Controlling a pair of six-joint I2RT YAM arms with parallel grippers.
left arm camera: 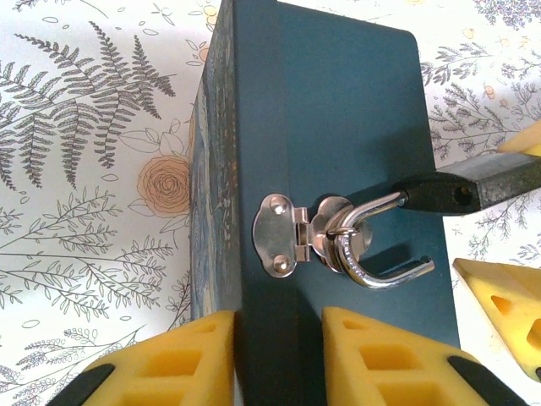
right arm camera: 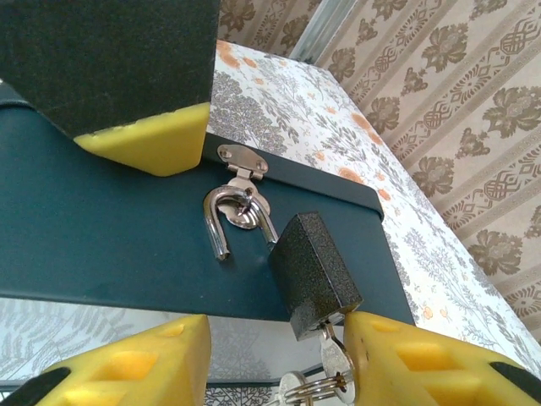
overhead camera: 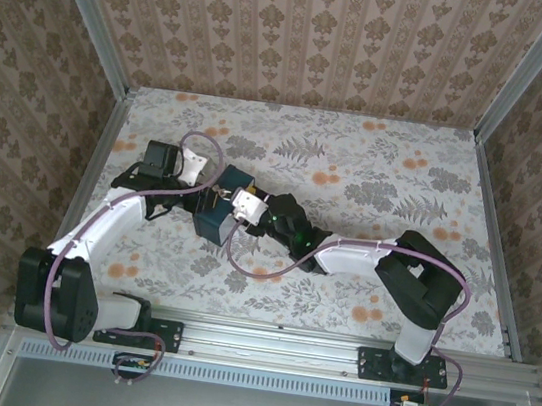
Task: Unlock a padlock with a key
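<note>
right fingers [right arm camera: 423, 355] apart, key just beside one pad | key [right arm camera: 335, 359] seated in padlock [right arm camera: 314, 275] underside, ring hanging below | shackle [right arm camera: 215, 228] free end out of body, hooked through hasp [right arm camera: 241, 158] | left fingers [left arm camera: 169, 364] clamped on dark blue box [left arm camera: 355, 101] held above floral desk [left arm camera: 84, 254]

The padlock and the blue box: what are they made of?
The padlock body looks like metal under a dark textured coating, speckled grain. Its shackle is bright polished metal, probably steel, mirror glints. The box wears dark blue matte paint; wood or metal beneath, unclear.
</note>
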